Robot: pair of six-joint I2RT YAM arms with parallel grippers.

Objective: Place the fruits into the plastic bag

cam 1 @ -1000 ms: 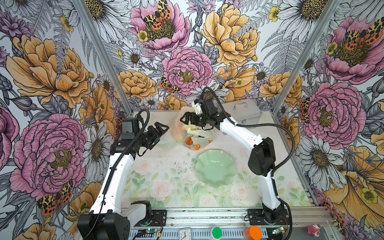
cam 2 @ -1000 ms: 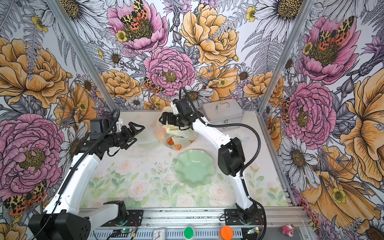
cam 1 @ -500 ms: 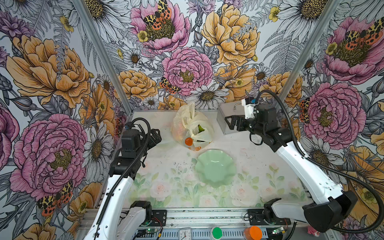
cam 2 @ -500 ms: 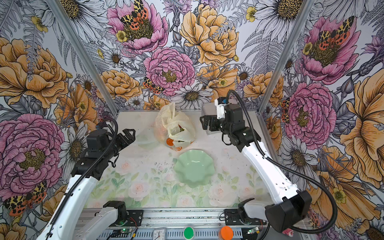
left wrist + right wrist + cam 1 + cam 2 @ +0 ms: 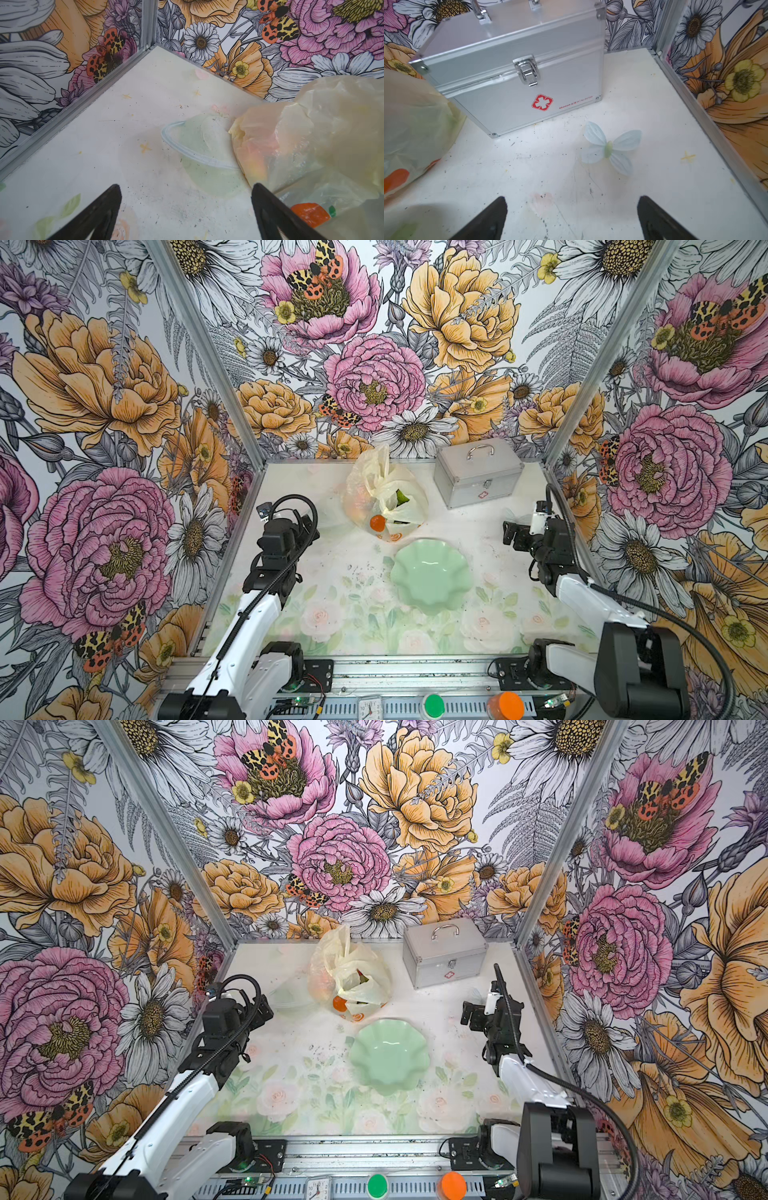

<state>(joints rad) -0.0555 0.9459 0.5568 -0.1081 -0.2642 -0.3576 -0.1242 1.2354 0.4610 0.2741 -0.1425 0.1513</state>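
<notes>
— Bag (image 5: pixel 384 493) first, in both top views: where is it?
— At the back of the bench (image 5: pixel 353 556), left of the case (image 5: pixel 478 472), slumped with its mouth up. Something green, one of the fruits (image 5: pixel 401 497), shows inside. The rest I cannot make out through the plastic. The dish (image 5: pixel 432 576) in front of it is bare.
— What has changed?
— A second ago the right hand (image 5: pixel 509 531) was over the bag's mouth, with the left hand (image 5: pixel 307 524) near it. Now both are drawn back to their own sides, apart from the bag.
— Left wrist view?
— The left hand (image 5: pixel 187 187) is spread wide with nothing between its fingers. The bag (image 5: pixel 311 135) is close by one finger.
— Right wrist view?
— The right hand (image 5: pixel 572 199) is just as wide and holds nothing. It faces the case (image 5: pixel 512 68), with the bag (image 5: pixel 411 124) at the edge.
— Meaning?
— No fruit lies loose on the bench, so I judge the filling done and the arms backing off.
</notes>
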